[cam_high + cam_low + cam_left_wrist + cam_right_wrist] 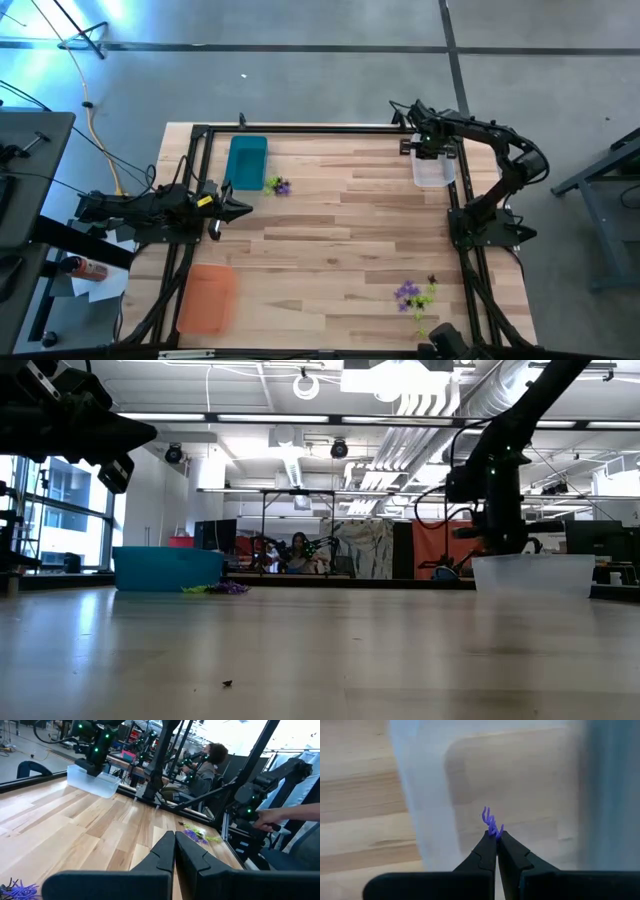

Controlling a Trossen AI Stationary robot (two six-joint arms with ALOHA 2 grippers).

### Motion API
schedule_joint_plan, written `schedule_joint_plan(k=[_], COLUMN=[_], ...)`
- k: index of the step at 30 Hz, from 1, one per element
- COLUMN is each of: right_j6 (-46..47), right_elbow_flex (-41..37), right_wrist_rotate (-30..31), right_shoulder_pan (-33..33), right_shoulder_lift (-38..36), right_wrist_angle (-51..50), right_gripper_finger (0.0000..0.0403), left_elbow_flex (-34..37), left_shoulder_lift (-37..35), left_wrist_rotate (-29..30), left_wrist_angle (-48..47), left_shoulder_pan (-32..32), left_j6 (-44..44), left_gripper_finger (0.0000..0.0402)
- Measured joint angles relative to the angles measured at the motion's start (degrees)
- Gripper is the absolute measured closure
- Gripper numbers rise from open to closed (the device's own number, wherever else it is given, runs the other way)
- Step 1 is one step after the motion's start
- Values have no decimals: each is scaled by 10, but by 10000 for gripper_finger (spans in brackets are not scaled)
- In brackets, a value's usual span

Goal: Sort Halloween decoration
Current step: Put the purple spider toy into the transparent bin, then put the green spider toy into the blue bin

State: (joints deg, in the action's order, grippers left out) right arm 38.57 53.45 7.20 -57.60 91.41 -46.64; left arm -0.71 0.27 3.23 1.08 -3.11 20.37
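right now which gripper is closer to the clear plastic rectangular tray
Right. The right gripper is shut on a purple spiky trinket directly over the clear plastic rectangular tray; the left gripper sits far across the table, beside the teal tray.

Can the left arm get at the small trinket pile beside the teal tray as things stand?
Probably yes. The left gripper hangs shut just short of the trinket pile by the teal tray, with only bare table between them.
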Motion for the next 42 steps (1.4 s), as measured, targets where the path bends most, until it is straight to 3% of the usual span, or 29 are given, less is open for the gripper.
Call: schedule_joint_plan(k=[12, 25, 34, 36, 42], right_j6=[-14, -33, -95, -113, -136], right_elbow_flex=[0, 16, 96, 106, 106], right_wrist_rotate=[-3, 4, 40, 11, -158], right_shoulder_pan=[-4, -3, 0, 5, 68], right_shoulder_lift=[0, -4, -156, -205, -331], right_wrist_angle=[-7, -27, -15, 18, 111], right_gripper_finger=[390, 231, 227, 233, 254], left_elbow_flex=[0, 0, 0, 0, 0], left_shoulder_lift=[0, 0, 0, 0, 0], left_wrist_rotate=[0, 0, 0, 0, 0], left_wrist_angle=[0, 0, 0, 0, 0], left_shoulder_pan=[0, 0, 0, 0, 0], left_j6=[0, 0, 0, 0, 0], left_gripper_finger=[402, 401, 402, 402, 401])
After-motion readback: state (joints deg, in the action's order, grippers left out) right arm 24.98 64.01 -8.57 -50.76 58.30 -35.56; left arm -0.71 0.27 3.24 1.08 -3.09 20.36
